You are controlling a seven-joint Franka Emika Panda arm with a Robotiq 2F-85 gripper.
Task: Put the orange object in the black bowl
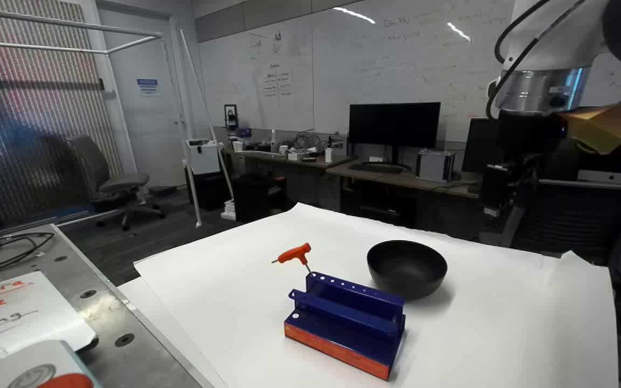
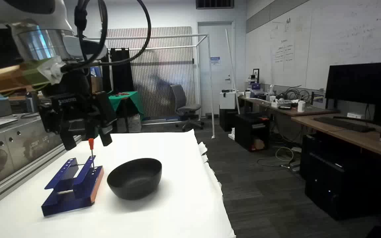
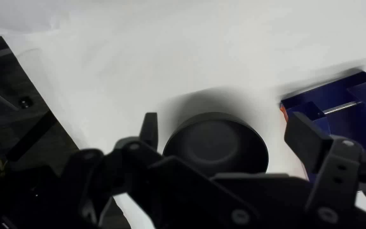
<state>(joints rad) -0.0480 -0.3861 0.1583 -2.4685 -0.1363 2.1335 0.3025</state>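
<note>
The orange object [image 1: 295, 253] is a T-shaped handle on a thin metal stem. It stands in a hole at one end of the blue rack [image 1: 343, 318], and it also shows in an exterior view [image 2: 91, 144]. It does not show in the wrist view. The black bowl [image 1: 405, 272] stands upright on the white table beside the rack, also in an exterior view [image 2: 134, 180]. In the wrist view the bowl [image 3: 213, 143] appears between my fingers, its lower part hidden by the gripper. My gripper [image 2: 88, 140] is open and empty, raised above the table.
The blue rack with its orange-red base also shows at the right of the wrist view [image 3: 338, 92]. The white table covering [image 1: 477, 334] ends at a crumpled edge. A metal bench [image 1: 122, 323] with a white board borders the table. Desks with monitors [image 1: 395, 125] stand behind.
</note>
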